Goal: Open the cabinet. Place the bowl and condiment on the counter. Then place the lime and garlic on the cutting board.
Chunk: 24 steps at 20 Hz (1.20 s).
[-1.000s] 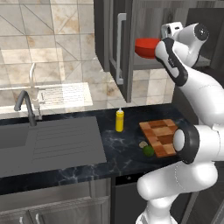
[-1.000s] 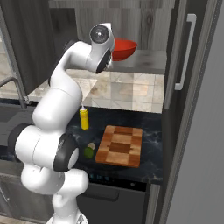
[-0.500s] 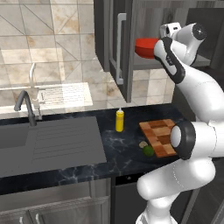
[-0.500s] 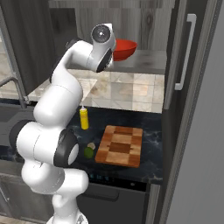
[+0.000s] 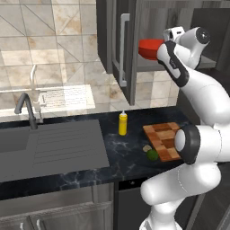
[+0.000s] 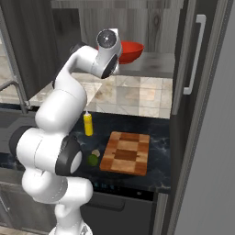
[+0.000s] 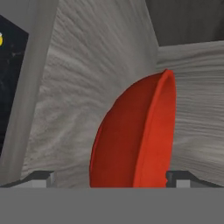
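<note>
The cabinet stands open, and the red bowl sits at the front of its shelf. My gripper is at the bowl. In the hand view the bowl fills the gap of my gripper, whose fingers stand wide apart, open, the right fingertip near the rim. On the counter the yellow condiment stands upright. The lime and garlic lie on the counter at the left edge of the cutting board.
The open cabinet door with its bar handle juts out left of the arm; another door stands at the right. A grey sink and drainboard with a tap take up the counter's left.
The hand has shifted slightly at the bowl. The bowl, bottle, lime and garlic stay where they were.
</note>
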Tool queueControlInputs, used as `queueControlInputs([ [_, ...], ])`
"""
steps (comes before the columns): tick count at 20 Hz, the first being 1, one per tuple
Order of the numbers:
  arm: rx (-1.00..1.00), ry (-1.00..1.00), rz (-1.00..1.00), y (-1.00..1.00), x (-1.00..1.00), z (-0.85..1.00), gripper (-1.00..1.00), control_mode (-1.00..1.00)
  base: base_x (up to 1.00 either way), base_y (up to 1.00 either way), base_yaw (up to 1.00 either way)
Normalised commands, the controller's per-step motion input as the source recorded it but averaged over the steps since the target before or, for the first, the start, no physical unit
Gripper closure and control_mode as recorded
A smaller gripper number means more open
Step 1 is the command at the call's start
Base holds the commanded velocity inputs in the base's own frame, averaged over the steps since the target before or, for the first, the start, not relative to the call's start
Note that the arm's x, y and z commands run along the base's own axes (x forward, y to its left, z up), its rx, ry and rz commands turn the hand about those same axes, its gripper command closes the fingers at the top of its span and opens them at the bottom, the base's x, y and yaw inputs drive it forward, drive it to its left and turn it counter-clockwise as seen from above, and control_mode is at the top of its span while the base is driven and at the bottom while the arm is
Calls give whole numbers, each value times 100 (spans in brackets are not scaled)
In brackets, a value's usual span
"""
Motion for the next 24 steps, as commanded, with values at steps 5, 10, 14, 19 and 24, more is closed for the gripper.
queueControlInputs([
  [5, 0, 0, 2, 0, 30, -2, -100, -100, 0, 0, 0],
  [10, 0, 0, 2, 0, 31, 0, -100, -100, 0, 0, 0],
  [14, 0, 0, 2, 0, 26, -2, -100, -100, 0, 0, 0],
  [19, 0, 0, 1, 0, 20, -4, -100, -100, 0, 0, 0],
  [24, 0, 2, 0, 0, 10, -9, 100, -100, 0, 0, 0],
])
